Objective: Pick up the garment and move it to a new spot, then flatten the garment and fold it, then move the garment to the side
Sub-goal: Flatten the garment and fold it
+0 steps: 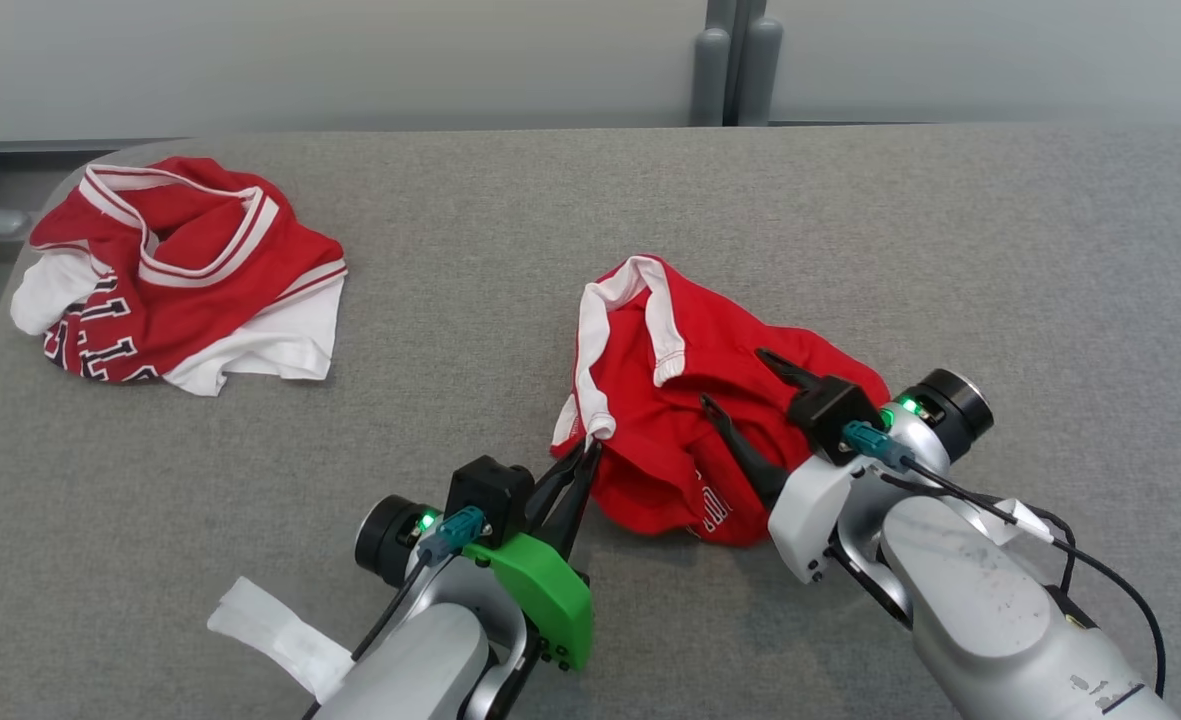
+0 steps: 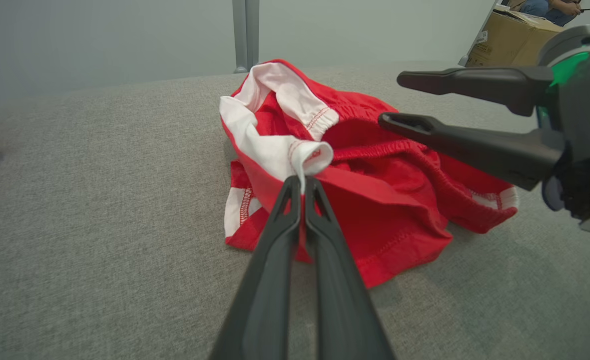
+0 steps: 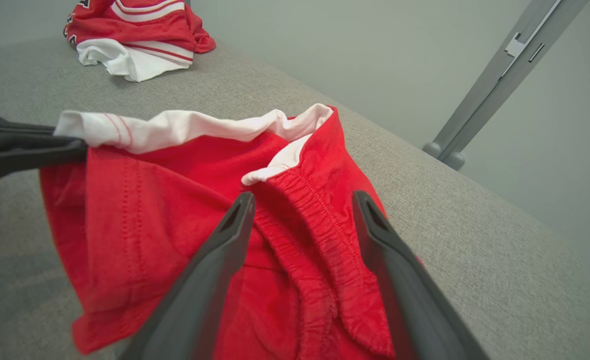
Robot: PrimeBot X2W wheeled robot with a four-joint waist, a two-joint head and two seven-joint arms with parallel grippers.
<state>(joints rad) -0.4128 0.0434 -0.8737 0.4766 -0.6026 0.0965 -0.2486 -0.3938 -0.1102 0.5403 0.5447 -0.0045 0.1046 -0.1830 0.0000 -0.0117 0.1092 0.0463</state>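
I am pinching the white hem of the red garment with my left gripper, while my right gripper is hovering wide open over its waistband.

You're looking at red shorts w/ white trim on a grey table. The jersey is red & white, striped edges, black letters outlined white.
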